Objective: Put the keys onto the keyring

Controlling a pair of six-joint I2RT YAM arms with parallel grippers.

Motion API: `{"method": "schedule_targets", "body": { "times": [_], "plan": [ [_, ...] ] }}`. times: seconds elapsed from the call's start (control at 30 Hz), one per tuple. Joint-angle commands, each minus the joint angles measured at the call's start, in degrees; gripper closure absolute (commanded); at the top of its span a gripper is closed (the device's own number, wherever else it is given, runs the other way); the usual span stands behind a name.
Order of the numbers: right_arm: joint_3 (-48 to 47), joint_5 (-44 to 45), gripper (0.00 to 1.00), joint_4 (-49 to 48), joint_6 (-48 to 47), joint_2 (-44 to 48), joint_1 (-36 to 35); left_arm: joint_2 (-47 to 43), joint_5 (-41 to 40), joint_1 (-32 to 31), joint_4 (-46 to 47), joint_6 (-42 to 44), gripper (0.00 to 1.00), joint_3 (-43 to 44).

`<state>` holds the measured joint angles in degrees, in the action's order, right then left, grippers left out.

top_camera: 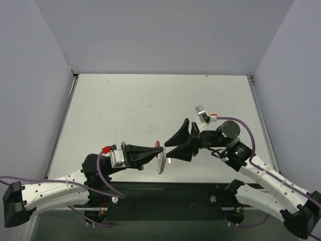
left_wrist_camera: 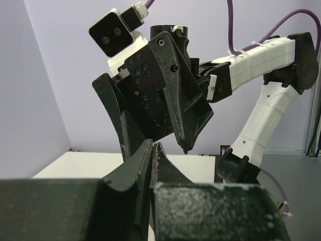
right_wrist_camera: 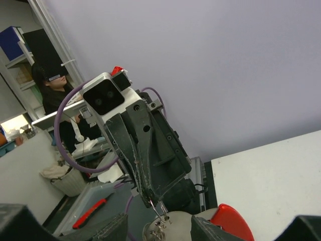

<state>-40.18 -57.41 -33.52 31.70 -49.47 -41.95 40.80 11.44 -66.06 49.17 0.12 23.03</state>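
Handover above the pale grey counter (top_camera: 150, 100): a drop is our worry.
Low in the centre of the top view, the black left jaws are pinched shut on the small red curved keyring (top_camera: 158, 144), held clear of the counter. The black right jaws stand part open around it, gripping nothing yet. If they close off-centre or tug, we judge the ring could twist free and fall. We cannot tell whether the dangling silver piece (top_camera: 161, 164) beneath is chain or key.
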Motion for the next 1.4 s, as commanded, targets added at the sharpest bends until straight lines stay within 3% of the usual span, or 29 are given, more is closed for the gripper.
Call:
{"method": "schedule_targets", "body": {
  "times": [0.0, 0.23, 0.4, 0.57, 0.73, 0.93, 1.1, 1.2, 1.37],
  "plan": [
    [-3.14, -1.57, 0.53, -5.77, -1.03, -0.18, -1.02, 0.07, 0.95, -0.30, 5.24, -1.61, 1.00, 3.08],
    [-4.29, -1.57, 0.82, -4.45, -1.03, -0.63, -1.55, 0.16, 0.69, -0.29, 4.88, -1.09, 1.00, 3.34],
    [-4.90, -1.30, 0.87, -4.10, -1.03, -0.89, -1.81, 0.78, 0.95, -0.38, 4.80, -1.17, 1.00, 3.43],
    [-5.78, -1.65, 1.00, -2.79, -1.73, -1.59, -2.17, 1.57, 1.21, -0.29, 4.89, -1.44, 1.00, 3.52],
    [-6.66, -0.25, 1.00, 1.78, -4.54, -1.50, -2.34, 1.57, 1.30, -0.38, 0.77, -0.74, 1.00, 5.35],
    [-9.12, 3.43, 1.00, 15.11, -11.83, -0.98, -2.34, 0.60, 2.71, -0.30, -9.17, -0.47, 1.00, 9.05],
    [-11.23, 5.20, 1.00, 22.35, -16.49, -0.98, -2.26, -1.68, 1.74, -0.29, -19.00, 2.60, 0.91, 12.30],
    [-12.54, 7.22, 1.00, 27.52, -19.30, -1.24, -2.25, -3.00, 2.18, -0.29, -27.26, 4.27, 0.73, 15.55],
    [-14.31, 9.24, 1.00, 36.50, -23.17, -1.94, -2.17, -3.88, 2.97, -0.21, -43.08, 5.77, 0.58, 22.14]
  ]
}}
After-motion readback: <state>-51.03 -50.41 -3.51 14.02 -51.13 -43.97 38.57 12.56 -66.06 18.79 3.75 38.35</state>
